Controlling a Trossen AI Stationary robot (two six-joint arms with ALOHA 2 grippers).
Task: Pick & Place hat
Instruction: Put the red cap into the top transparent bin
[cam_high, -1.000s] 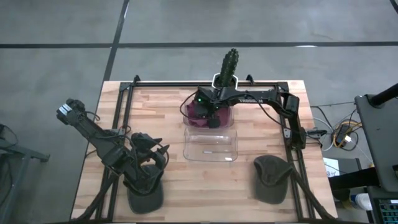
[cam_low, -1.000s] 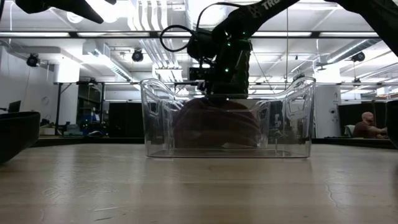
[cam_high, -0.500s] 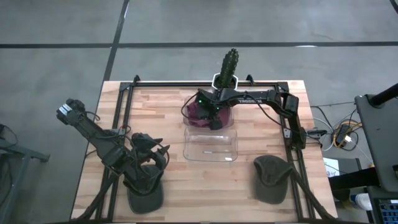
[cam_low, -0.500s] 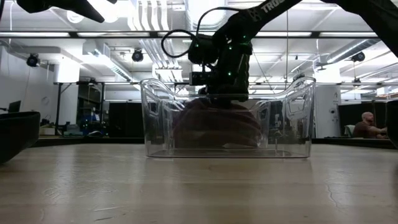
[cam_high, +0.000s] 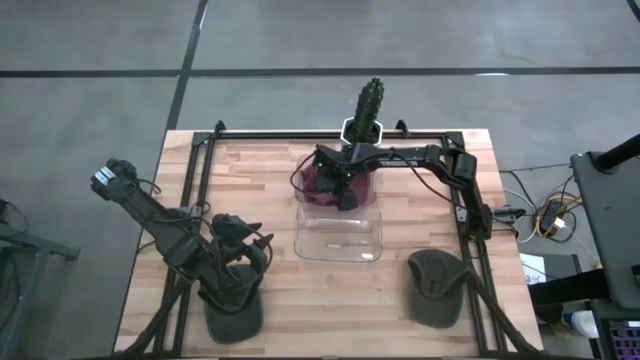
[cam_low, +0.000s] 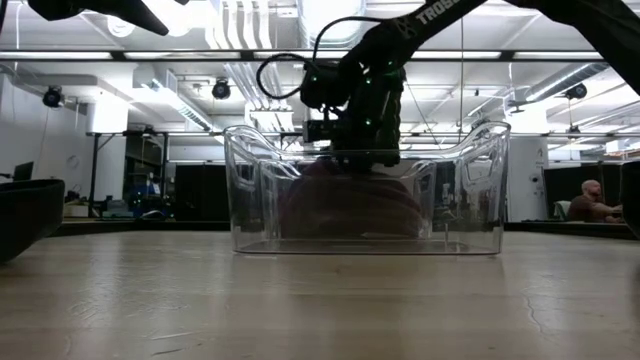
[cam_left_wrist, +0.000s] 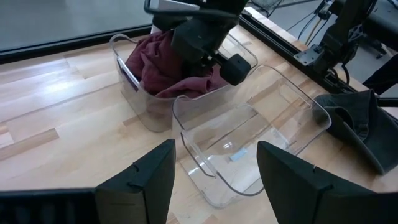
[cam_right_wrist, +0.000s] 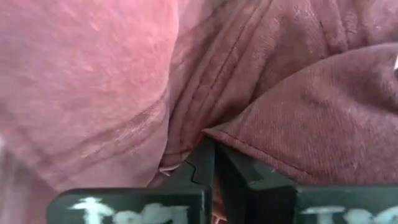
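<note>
**Maroon hat gripped in the far bin, placement not finished**

In the high view, upper centre, the right gripper (cam_high: 341, 190) sat clenched on the maroon hat (cam_high: 322, 180) inside the far clear bin (cam_high: 362, 190); the near clear bin (cam_high: 340, 238) was empty. Judging by this, the hat was either being lifted out or set down. Two dark hats (cam_high: 436, 288) lay untouched at the lower frame, the left gripper (cam_high: 238, 262) waiting released above one.

The right wrist view alone showed fabric pinched between the fingers (cam_right_wrist: 198, 163); the low view showed the hat (cam_low: 350, 205) resting on the bin floor.
</note>
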